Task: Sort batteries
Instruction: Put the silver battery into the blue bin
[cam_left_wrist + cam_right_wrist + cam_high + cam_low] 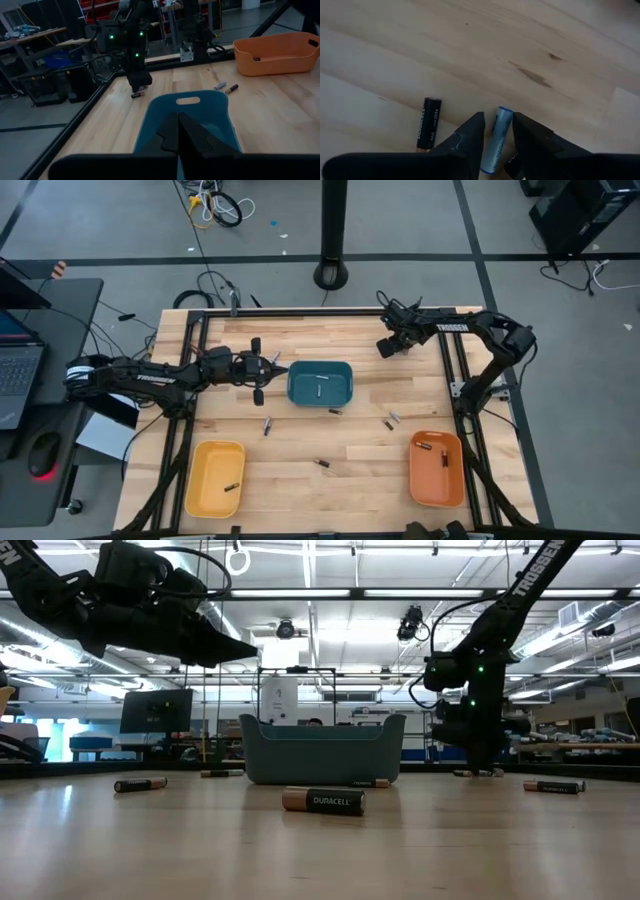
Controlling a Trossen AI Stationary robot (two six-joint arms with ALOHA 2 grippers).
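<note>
My right gripper [498,117] is open, low over the table's far right part [390,346]. Its fingers stand on either side of a blue-and-silver battery [497,140] that lies on the wood. A black battery [428,131] lies beside it. My left gripper [178,131] is shut and empty. It hovers above the left end of the teal tray [345,395], which holds two batteries [318,388]. Loose batteries lie on the table [267,425] [323,464] [391,420] and show in the low view [323,801]. My right gripper's fingers [470,135] slant down from above and stand close on either side of the blue battery's long sides [492,150]. I cannot tell whether they touch it. The battery lies flat on the table.
A yellow tray [200,490] with one battery stands at the near left. An orange tray [455,480] with two batteries stands at the near right. Another battery [336,411] lies just in front of the teal tray. Black frame rails run along the table's sides.
</note>
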